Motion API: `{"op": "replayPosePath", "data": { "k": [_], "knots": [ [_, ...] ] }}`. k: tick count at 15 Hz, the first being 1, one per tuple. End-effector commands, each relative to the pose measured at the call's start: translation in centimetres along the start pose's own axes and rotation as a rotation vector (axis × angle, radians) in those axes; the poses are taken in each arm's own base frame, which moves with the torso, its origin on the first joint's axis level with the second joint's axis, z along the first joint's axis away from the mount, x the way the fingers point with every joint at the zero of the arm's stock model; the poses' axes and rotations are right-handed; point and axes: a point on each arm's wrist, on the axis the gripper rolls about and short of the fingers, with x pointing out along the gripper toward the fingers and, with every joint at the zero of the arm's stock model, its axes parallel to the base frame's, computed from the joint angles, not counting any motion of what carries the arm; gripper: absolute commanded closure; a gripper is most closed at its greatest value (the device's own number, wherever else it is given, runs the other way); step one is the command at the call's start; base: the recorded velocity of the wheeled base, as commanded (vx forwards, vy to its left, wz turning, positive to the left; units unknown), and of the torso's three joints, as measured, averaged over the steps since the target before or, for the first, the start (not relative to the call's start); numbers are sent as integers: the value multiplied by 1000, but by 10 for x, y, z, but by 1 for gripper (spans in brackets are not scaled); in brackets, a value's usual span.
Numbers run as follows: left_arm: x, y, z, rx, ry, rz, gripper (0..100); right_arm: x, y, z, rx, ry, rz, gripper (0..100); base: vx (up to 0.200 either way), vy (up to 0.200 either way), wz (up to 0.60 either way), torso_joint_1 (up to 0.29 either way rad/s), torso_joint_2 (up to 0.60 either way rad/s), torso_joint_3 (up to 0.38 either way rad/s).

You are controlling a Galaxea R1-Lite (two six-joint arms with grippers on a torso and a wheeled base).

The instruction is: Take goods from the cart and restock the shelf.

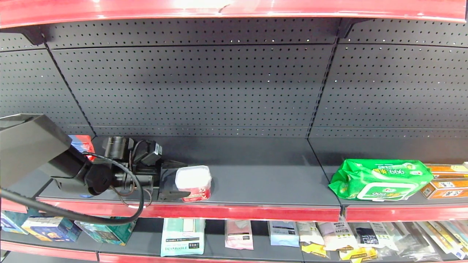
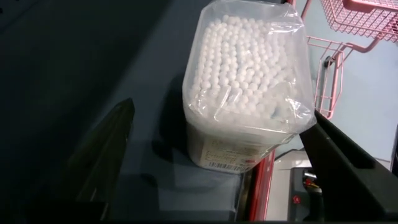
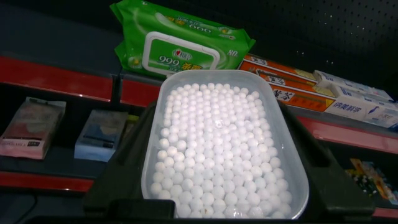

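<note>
Left tool [image 1: 184, 180] lay on the middle shelf [image 1: 263, 182], at the left, near the front edge. Its jaws stood apart, one on each side of a swab box [image 1: 193, 182]. The box stood upright on the shelf, lid up. From the left wrist view I saw a gap at one jaw; I could not tell whether the other touched. The pink cart [image 2: 360, 18] showed past the shelf edge.

Right tool [image 3: 224, 174] was clamped on a second swab box [image 3: 221, 137], held off the shelf in front of it. Beyond it lay the green wipes pack [image 1: 380, 179], at the right of the shelf, with orange cartons [image 1: 444, 182] just to its right.

A red carton [image 1: 82, 142] stood behind the left arm. Packets [image 1: 239, 233] lay on the shelf below.
</note>
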Motion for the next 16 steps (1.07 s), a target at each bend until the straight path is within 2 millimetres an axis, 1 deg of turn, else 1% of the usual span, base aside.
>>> {"op": "replayPosePath", "data": {
  "k": [1,6,16],
  "knots": [
    [1,2,-2,-4,2,3,0,0,0,0,0,-1,0,100,0,0,0,0,0,0],
    [3,6,-4,-7,16,17,0,0,0,0,0,-1,0,100,0,0,0,0,0,0],
    [-4,9,-6,-12,20,42,0,1,0,0,0,6,4,100,0,0,0,0,0,0]
  ]
}}
